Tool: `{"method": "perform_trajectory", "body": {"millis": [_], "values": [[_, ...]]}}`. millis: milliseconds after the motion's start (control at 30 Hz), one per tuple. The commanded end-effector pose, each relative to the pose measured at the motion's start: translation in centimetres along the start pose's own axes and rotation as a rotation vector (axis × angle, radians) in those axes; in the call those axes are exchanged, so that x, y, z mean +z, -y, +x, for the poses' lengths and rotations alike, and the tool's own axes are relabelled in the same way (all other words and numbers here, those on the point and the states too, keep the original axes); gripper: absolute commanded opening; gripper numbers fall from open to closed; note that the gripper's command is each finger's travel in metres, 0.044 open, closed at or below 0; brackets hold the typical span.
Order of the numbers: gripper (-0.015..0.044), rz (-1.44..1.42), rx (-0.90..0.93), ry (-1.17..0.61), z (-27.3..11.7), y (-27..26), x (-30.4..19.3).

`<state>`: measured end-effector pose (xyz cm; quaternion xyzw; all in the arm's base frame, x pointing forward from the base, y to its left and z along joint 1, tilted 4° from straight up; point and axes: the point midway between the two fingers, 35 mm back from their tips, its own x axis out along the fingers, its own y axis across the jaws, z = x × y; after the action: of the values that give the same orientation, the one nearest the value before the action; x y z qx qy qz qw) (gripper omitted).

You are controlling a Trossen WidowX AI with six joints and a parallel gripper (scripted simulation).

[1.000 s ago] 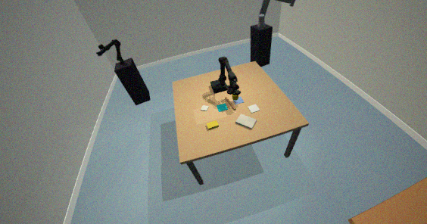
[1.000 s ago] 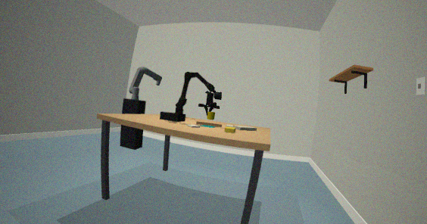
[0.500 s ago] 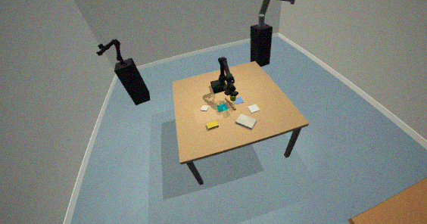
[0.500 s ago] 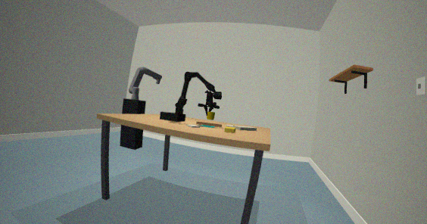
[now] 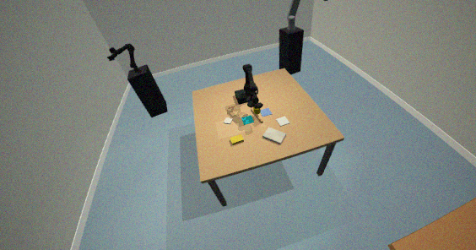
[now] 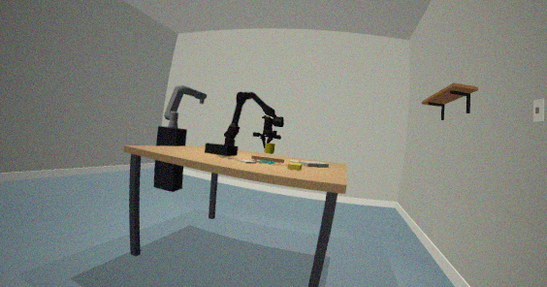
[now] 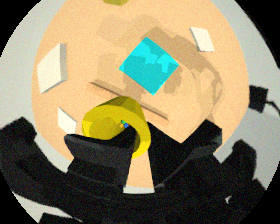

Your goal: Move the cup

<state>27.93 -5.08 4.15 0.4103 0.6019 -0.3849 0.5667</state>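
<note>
my gripper (image 5: 256, 105) (image 6: 268, 141) (image 7: 141, 123) holds the yellow cup (image 5: 256, 111) (image 6: 270, 148) (image 7: 141, 125) by its wall above a wooden table (image 5: 224, 159) (image 6: 194, 160) (image 7: 101, 30), my fingers closed nearly together on it. the exterior view shows a gap between the cup and the tabletop; the top view alone does not settle that height. only the wrist view looks into the cup, where a few small marbles (image 7: 124, 124), blue, green and orange among them, lie inside.

the blue pad (image 5: 266, 112) appears in the top view beside the cup, but i cannot make it out in the wrist view. the cyan pad (image 5: 247, 120) (image 6: 266, 162) (image 7: 149, 66) lies across a narrow wooden strip (image 5: 256, 116) (image 6: 268, 158) from the blue one, well inside the table's edges, partly under shadow. the yellow block (image 5: 236, 139) (image 6: 295, 166) sits nearer the table's front edge, apart from the cyan pad, with bare wood between them. the pale slab (image 5: 274, 135) (image 6: 316, 165) (image 7: 52, 68) lies off to one side. i can read no lettering or brand on anything.
</note>
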Motion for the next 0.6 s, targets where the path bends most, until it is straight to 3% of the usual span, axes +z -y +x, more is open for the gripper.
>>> {"method": "perform_trajectory", "body": {"millis": [0,567], "values": [[0.0,-0.004,-0.004,0.003,0.0,0.3,0.9],[0.0,-0.004,-0.005,0.005,-0.1,1.6,4.5]]}}
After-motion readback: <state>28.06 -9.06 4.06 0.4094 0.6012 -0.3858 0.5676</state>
